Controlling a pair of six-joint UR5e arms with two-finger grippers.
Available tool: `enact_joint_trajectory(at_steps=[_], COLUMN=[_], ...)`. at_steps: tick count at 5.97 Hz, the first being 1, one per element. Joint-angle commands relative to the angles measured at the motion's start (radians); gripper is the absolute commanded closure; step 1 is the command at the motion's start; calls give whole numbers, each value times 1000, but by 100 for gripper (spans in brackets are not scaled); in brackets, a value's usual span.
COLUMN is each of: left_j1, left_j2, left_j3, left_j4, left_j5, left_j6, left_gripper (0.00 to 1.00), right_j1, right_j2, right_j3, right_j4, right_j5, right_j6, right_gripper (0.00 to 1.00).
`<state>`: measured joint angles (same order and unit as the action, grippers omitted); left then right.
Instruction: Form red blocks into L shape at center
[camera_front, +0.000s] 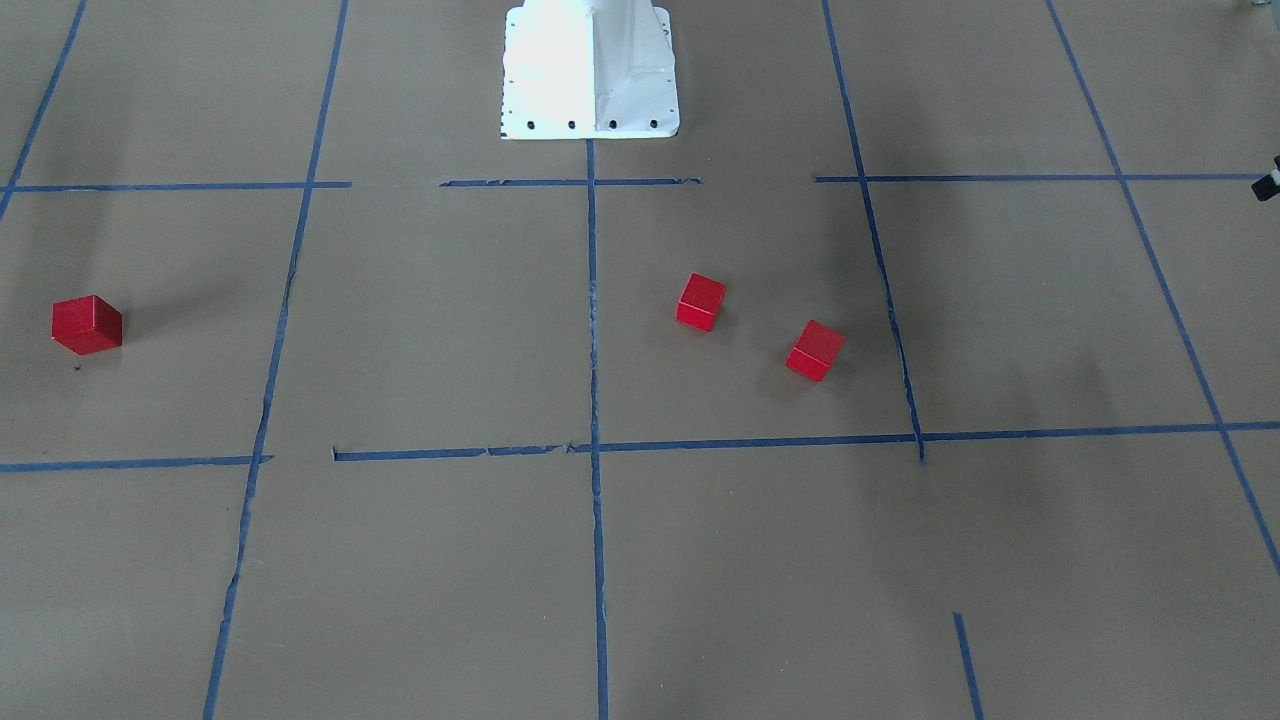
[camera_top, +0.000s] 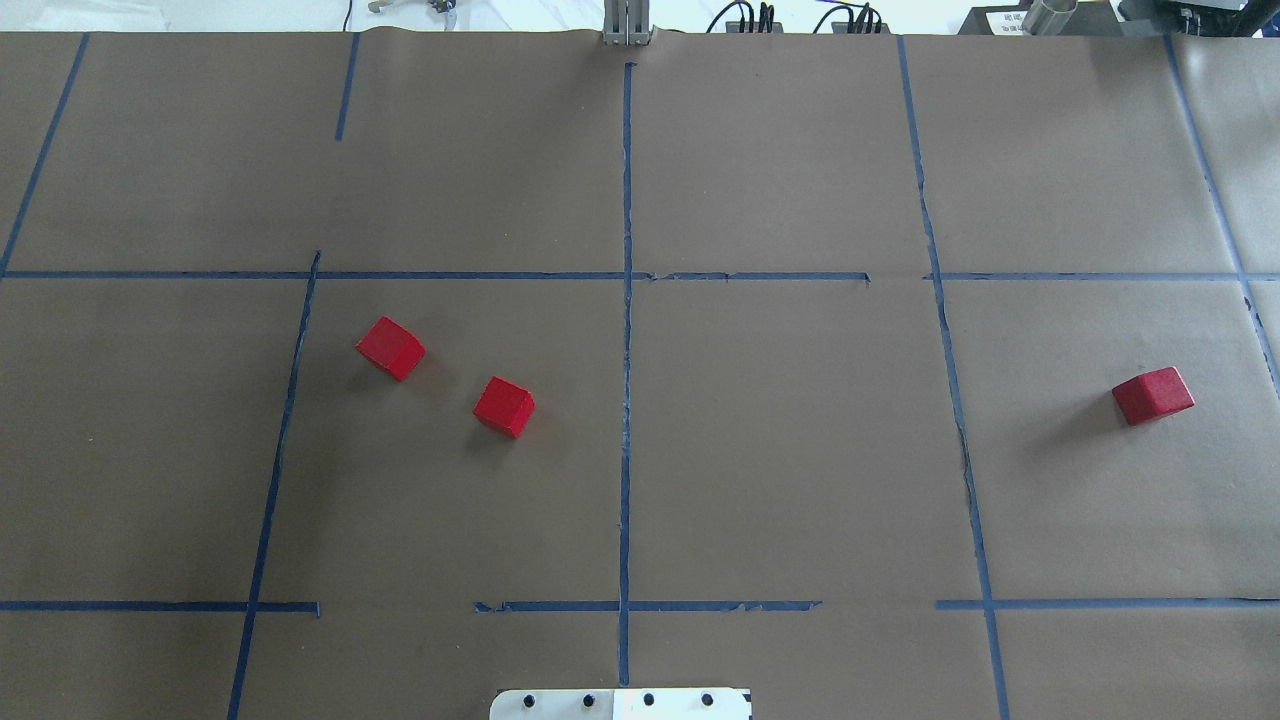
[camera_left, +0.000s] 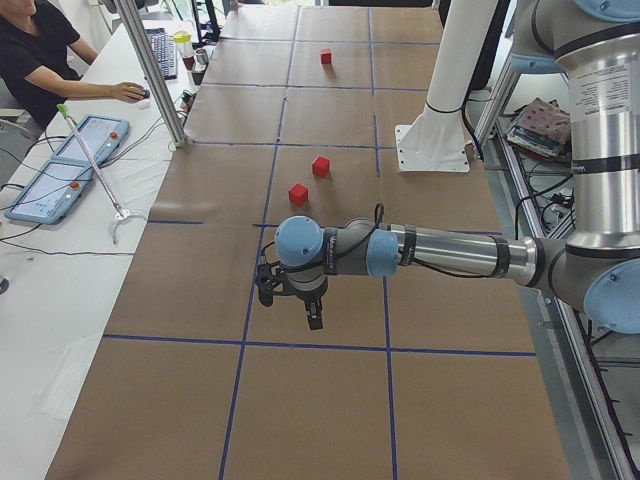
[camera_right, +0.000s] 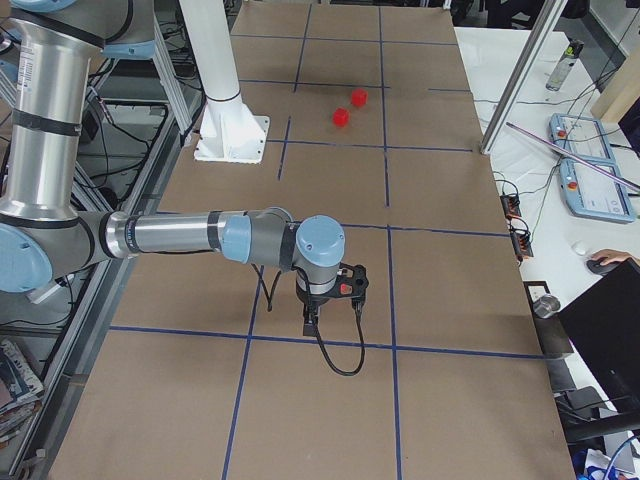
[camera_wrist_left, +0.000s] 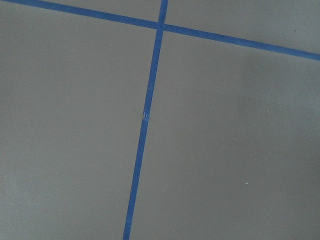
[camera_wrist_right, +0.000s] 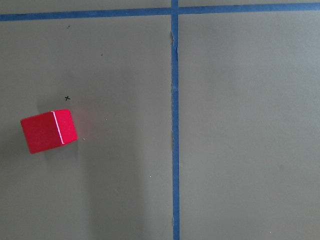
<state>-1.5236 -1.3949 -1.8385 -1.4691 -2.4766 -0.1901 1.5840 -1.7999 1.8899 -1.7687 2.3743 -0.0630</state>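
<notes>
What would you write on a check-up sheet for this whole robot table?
Surface: brown paper with a blue tape grid.
Job's things: far-left block, inner-left block, right block; all red, apart, no L yet.
Clutter: nothing seen.
Grippers: left gripper and right gripper hang over bare paper, no block held; both open.
Cables: black cable loops below the right gripper; more cables at the far edge.
Surroundings: white robot base; person at a desk.

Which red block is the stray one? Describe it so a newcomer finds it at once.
On the brown table with its blue tape grid, go to the robot's right end. One red block sits there alone; the other two red blocks lie close together left of the centre line.
</notes>
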Motion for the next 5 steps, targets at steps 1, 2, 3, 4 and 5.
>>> enact_joint_trajectory(at_steps=[1,2,3,4,5], left_j1=[-1,-1,-1,-1,0], left_j2=[-10,3,5,2,-9], left_j3=[2,-20,-21,-16,-2], left_j4=[-2,-2,0,0,0], left_j5=[-1,1,1,1,1], left_j6=[-2,-2,-2,-2,-2], left_gripper=[0,0,0,0,0], right_j1=[-7,-15,-39,-65,-87], right_j2=[1,2,4,5,1], right_j3=[0,-5,-2,5,-3], right_j4=[2,2,3,14,91], right_j5=[0,20,52,87,89], right_j6=[2,0,2,3,5], right_gripper=[0,0,0,0,0])
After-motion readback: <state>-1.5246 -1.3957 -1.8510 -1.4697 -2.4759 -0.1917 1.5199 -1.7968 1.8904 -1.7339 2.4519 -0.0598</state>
